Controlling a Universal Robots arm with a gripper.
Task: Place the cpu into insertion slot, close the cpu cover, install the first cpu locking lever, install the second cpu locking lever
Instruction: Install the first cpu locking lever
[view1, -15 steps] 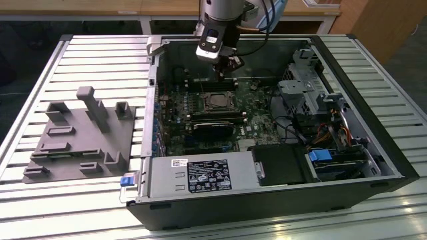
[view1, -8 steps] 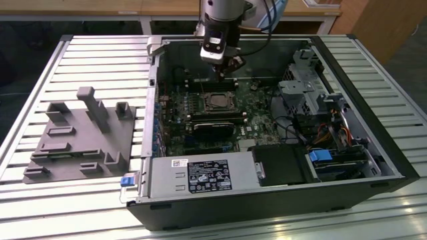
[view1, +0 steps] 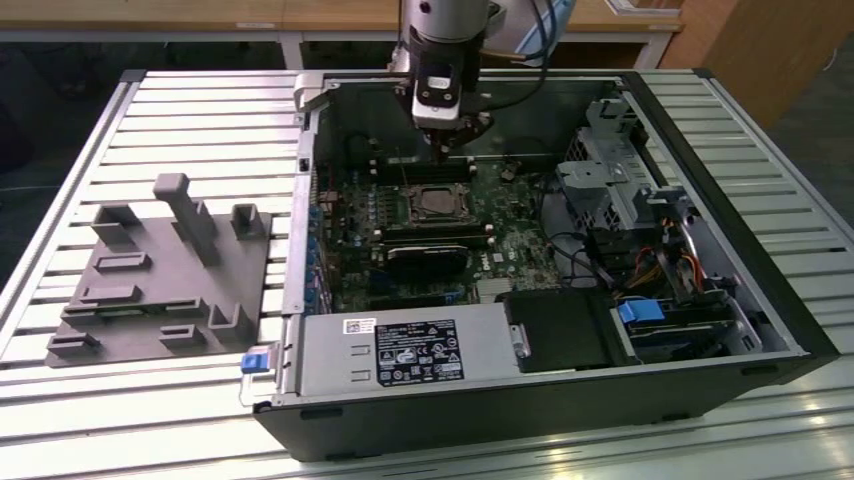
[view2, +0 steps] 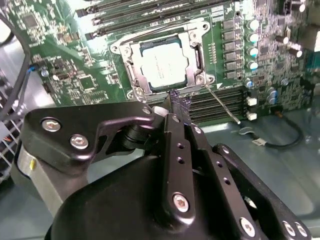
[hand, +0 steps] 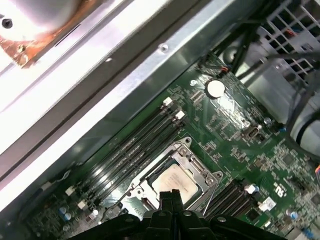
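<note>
Exterior view: the black metal gripper (view1: 447, 153), its tips pressed together and holding nothing, hangs near the flat silver-grey square cpu (view1: 433, 204), which lies at six o'clock from it.

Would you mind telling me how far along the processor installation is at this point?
Done: the chip sits in the socket with the cover down over it. In hand: the shut gripper hovers at the socket's edge. Left: one wire lever looks unlatched, sticking out.
</note>
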